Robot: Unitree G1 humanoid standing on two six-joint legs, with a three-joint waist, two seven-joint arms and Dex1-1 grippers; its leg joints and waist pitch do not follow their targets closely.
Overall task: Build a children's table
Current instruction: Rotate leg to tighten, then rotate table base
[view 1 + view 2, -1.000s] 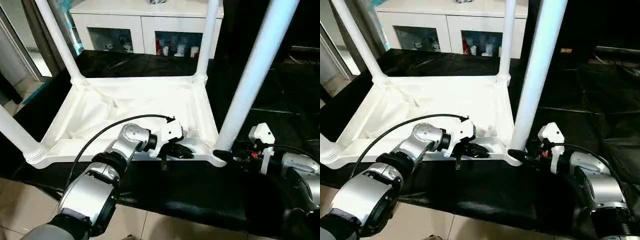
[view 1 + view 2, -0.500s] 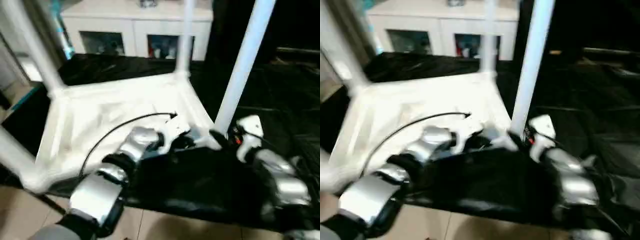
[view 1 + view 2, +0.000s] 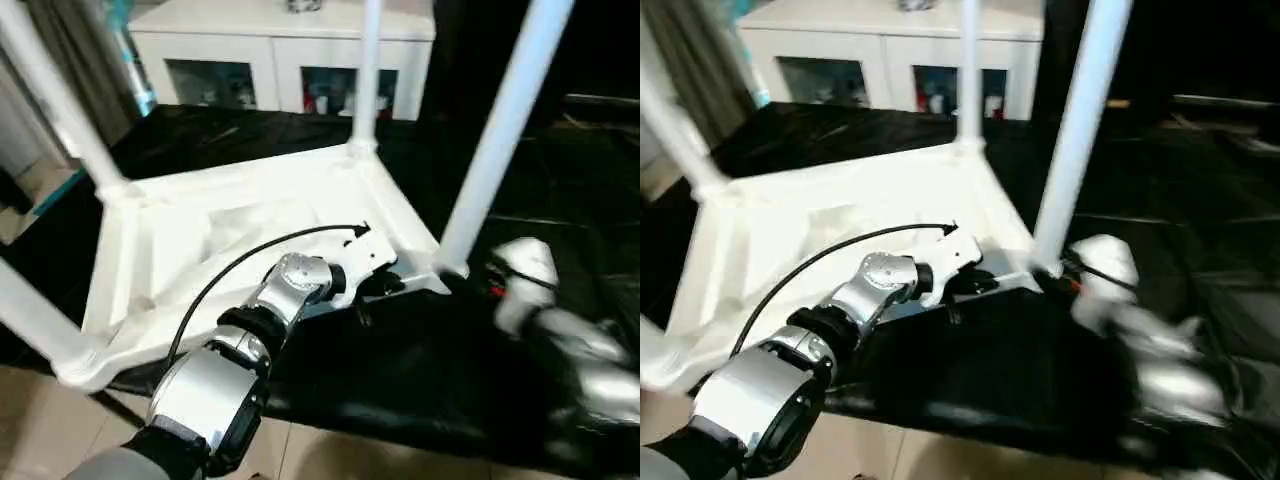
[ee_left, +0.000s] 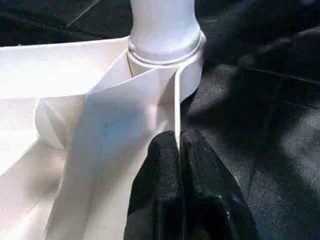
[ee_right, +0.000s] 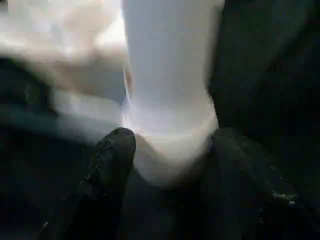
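The table top lies upside down on the surface, with four legs standing up from its corner sockets. A cabinet stands behind the surface. The left tool pinches the near rim of the top, just beside the near right socket. The right tool sits to the right of that socket, one finger on each side of the leg base.

The room is bright up top. My white children's table shines against the dark black sheet. My right arm looks smeared and fuzzy. My right wrist view is dim and very blurry.
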